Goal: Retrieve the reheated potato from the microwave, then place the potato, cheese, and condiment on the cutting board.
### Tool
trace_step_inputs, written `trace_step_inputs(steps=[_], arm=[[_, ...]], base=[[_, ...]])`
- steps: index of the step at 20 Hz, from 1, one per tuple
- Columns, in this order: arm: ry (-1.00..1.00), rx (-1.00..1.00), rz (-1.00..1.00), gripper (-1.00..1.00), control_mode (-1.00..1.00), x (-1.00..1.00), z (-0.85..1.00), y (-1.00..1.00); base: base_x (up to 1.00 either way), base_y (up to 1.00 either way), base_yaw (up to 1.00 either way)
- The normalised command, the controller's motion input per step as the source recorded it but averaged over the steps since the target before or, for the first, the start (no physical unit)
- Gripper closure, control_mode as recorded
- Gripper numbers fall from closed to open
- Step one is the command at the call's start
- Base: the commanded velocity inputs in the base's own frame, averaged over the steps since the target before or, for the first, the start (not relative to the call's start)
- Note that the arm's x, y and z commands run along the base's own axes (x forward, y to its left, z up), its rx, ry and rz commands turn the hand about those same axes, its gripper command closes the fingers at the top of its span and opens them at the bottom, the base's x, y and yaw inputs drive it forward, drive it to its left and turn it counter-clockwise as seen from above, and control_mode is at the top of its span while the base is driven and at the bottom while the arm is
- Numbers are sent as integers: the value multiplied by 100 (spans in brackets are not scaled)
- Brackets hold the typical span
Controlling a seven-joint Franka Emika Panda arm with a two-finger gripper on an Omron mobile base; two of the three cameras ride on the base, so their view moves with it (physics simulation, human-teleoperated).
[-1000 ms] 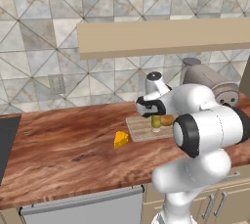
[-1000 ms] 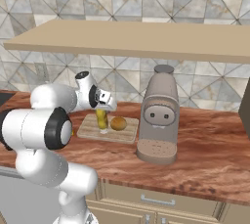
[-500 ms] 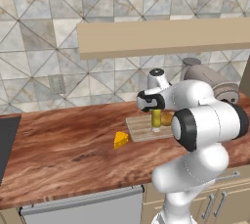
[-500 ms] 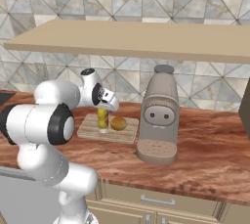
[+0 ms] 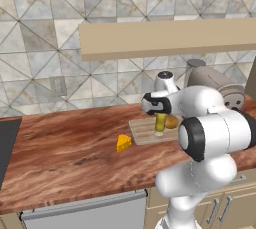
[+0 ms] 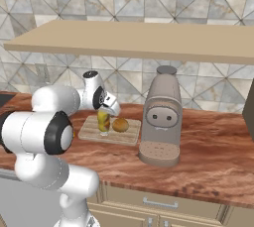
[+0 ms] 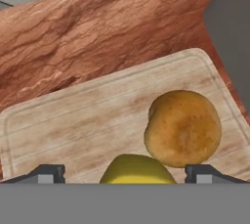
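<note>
The potato (image 7: pixel 183 128) lies on the cutting board (image 7: pixel 78 120), toward the end nearest the coffee machine (image 6: pixel 159 117); it is a rounded golden-brown lump, only slightly oval, so its long axis is hard to call, though in the hand view it seems to run roughly up and down the picture. Just beside it the condiment (image 5: pixel 160 122) stands upright on the same board, its long axis vertical, its yellow top (image 7: pixel 137 169) showing between the two finger tips. The gripper (image 7: pixel 125 173) sits directly over the bottle with its jaws spread wide, one tip well out on each side and neither touching it. The cheese (image 5: pixel 124 142) rests on the wooden counter (image 5: pixel 65 143), apart from the board on the side away from the coffee machine. A long shelf (image 6: pixel 149 40) runs above along the tiled wall (image 5: pixel 45 33).
</note>
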Motion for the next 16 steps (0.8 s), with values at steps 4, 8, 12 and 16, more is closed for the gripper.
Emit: trace_step_inputs(steps=[4,8,12,16], arm=[[-4,4,-2,-100,-100,-15,15,0],[-2,0,-4,-100,-100,-6,39,1],[-2,0,-4,-100,-100,-14,52,0],[2,1,-11,-100,-100,-35,47,0]], base=[[0,0,0],[0,0,0],[0,0,0],[0,0,0]])
